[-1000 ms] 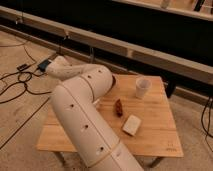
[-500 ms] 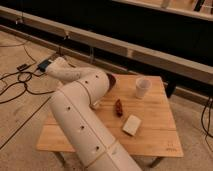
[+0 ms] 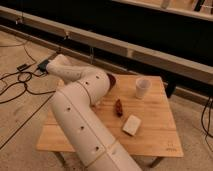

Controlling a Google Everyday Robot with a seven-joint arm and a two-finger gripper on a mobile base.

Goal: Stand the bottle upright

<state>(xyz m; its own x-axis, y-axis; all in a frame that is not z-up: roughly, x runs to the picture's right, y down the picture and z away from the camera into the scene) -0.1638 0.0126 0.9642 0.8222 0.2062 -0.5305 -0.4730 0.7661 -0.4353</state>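
A light wooden table (image 3: 150, 132) with visible plank grain stands on a pale concrete floor (image 3: 22, 117), in front of a long dark wall (image 3: 125, 25) crossed by a horizontal metal rail (image 3: 150, 52). Black cables (image 3: 20, 82) trail over the floor at the left. The white robot arm (image 3: 80, 115) rises from the lower middle, bends and reaches toward the table's far left edge. It hides the gripper, which is pressed together somewhere behind the elbor joint, probably near the dark rounded shape (image 3: 112, 81) peeking out there. On the table, a white cup (image 3: 142, 88) stands upright near the far edge, a small dark red-brown object (image 3: 119, 107) lies near the middle, and a small white block lies just in front of that object, apart from it.
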